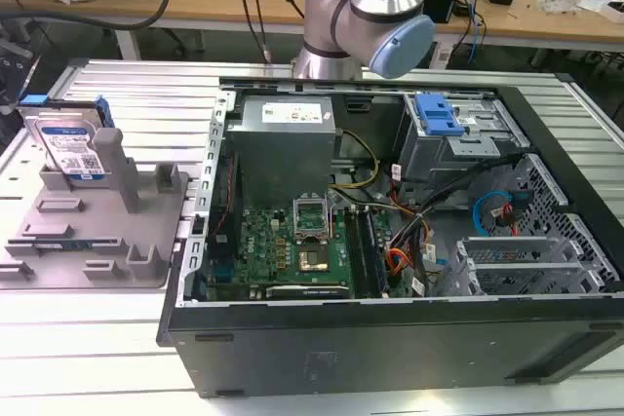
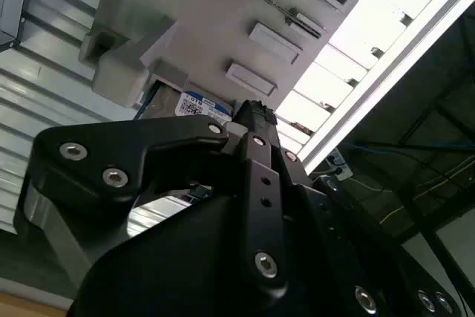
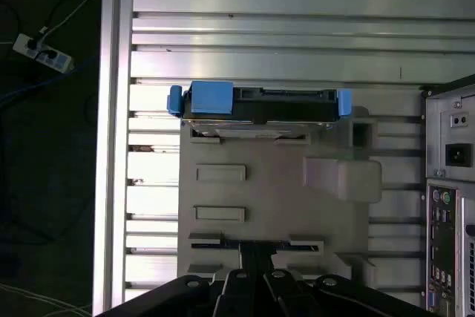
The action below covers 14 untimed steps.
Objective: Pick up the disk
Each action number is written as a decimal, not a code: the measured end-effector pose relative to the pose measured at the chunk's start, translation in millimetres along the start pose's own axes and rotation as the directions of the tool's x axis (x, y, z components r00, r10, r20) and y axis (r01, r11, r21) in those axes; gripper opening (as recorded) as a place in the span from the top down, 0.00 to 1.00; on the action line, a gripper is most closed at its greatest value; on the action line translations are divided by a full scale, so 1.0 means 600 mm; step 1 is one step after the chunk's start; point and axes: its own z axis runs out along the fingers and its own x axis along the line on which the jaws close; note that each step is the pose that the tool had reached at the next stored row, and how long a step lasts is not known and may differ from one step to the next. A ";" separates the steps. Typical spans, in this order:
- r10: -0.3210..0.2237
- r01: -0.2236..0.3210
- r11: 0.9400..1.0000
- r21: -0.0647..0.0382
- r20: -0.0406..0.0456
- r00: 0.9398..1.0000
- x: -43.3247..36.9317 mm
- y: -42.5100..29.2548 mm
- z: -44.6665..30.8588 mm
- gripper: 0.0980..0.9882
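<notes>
I am at the approach step: my hand [image 3: 257,257] hangs above the grey plastic fixture with upright pegs [image 3: 274,198] and holds nothing. I cannot tell if it is open or closed. The flat silver-grey disk with the white-and-blue label and blue side rails [image 1: 66,141] stands on its edge in a slot at one end of this fixture, at the exterior view's left, on the ribbed aluminium counter [image 1: 136,80]. In the first wrist view its thin upper edge and both blue rails face me, well apart from my hand.

In my judgement, the grasp calls for my hand to be centred over this upper edge and to close on the two flat faces, not on the rails.

A tall grey peg [image 1: 109,158] stands just beside the labelled face, so the room there is narrow. Above the disk the space is free. The open black computer case [image 1: 390,348] stands just beside the fixture on the exterior view's right.
</notes>
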 end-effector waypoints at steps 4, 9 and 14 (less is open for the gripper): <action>0.000 0.000 1.000 0.000 0.000 1.000 0.000 0.000 0.000 0.99; 0.000 0.000 1.000 0.000 0.000 1.000 0.000 0.000 0.000 0.99; -0.096 0.096 0.995 0.000 -0.004 0.995 0.000 0.000 0.000 0.99</action>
